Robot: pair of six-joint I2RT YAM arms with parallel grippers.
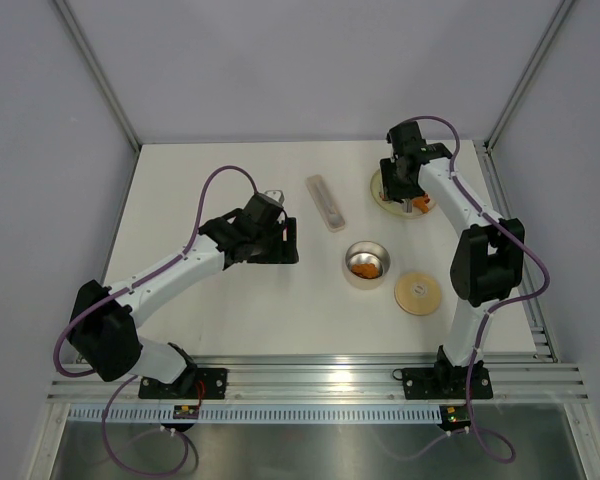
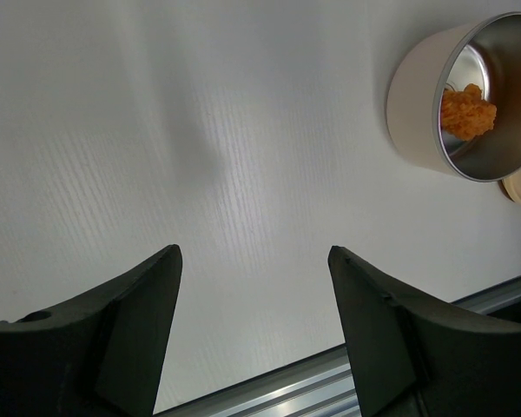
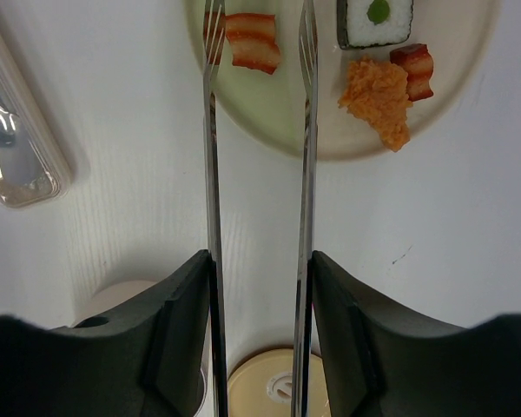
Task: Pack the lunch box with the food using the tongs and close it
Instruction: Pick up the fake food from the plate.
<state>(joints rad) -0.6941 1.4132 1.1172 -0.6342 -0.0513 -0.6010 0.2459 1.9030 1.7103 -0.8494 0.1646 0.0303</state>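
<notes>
Lunch box (image 1: 367, 263) stood open on the table (image 1: 230, 310), toward the near side and a little left of the right arm's base. One orange crumbly piece (image 2: 467, 111) lay on its steel floor. Its tan lid (image 1: 418, 293) lay flat just beside the box, to the right and slightly nearer.

Left of the box and apart from it, the left gripper (image 2: 253, 259) hung over bare table with its fingers spread wide and nothing between them. Farther back, a translucent case (image 1: 325, 202) lay at a slant between the two grippers.

Farthest off, the right gripper (image 3: 259, 261) was clamped on the tongs (image 3: 211, 165). Its fingers pressed the outsides of the two steel arms, which ran forward parted and reached over the pale plate (image 3: 278, 117). The plate held more food:
- a red-and-tan striped piece (image 3: 253, 39) between the tong tips
- a white roll with a dark rind (image 3: 375, 22)
- an orange lump (image 3: 378, 100)
- a second striped piece (image 3: 417, 69)

Whether the tips touched the plate could not be told.

The step in hand looked to be the pick of another piece, with packing barely begun. The next move would call for squeezing the tongs until they pinch the striped piece without sliding off it. The piece would then need lifting clear and carrying back to the box.
</notes>
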